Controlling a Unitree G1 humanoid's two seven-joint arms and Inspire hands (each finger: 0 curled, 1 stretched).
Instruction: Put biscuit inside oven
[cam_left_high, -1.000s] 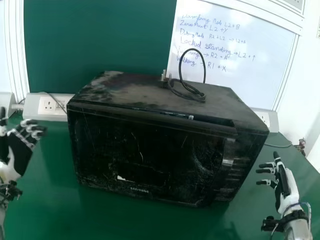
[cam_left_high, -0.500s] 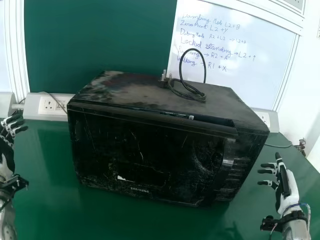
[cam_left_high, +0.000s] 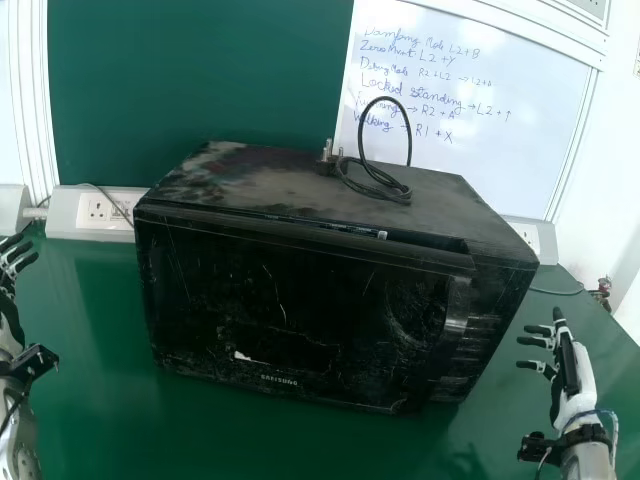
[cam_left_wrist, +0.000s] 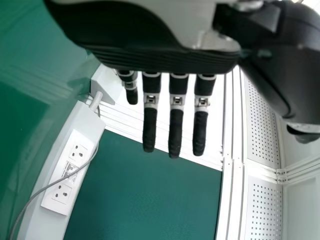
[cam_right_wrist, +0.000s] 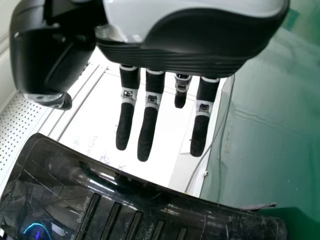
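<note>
The black oven (cam_left_high: 300, 310) stands on the green table with its door slightly ajar. Off its left side, at the view's left edge, is my left hand (cam_left_high: 10, 320), clear of the oven. My right hand (cam_left_high: 570, 375) is to the right of the oven, not touching it. In the left wrist view the left hand (cam_left_wrist: 175, 115) has straight fingers with nothing held. Straight fingers also show on the right hand (cam_right_wrist: 150, 120) in the right wrist view, close to the oven's button panel (cam_right_wrist: 135, 215). I see no biscuit.
A looped black cable with a plug (cam_left_high: 375, 185) lies on top of the oven. Behind the table are a green board (cam_left_high: 200, 80), a whiteboard (cam_left_high: 470, 120) and a socket strip (cam_left_high: 90, 212). A thin cable (cam_left_high: 555, 293) lies at the right.
My left hand has moved outward to the left and slightly down, now partly past the view's edge. The right hand has barely shifted, and the oven has stayed where it was.
</note>
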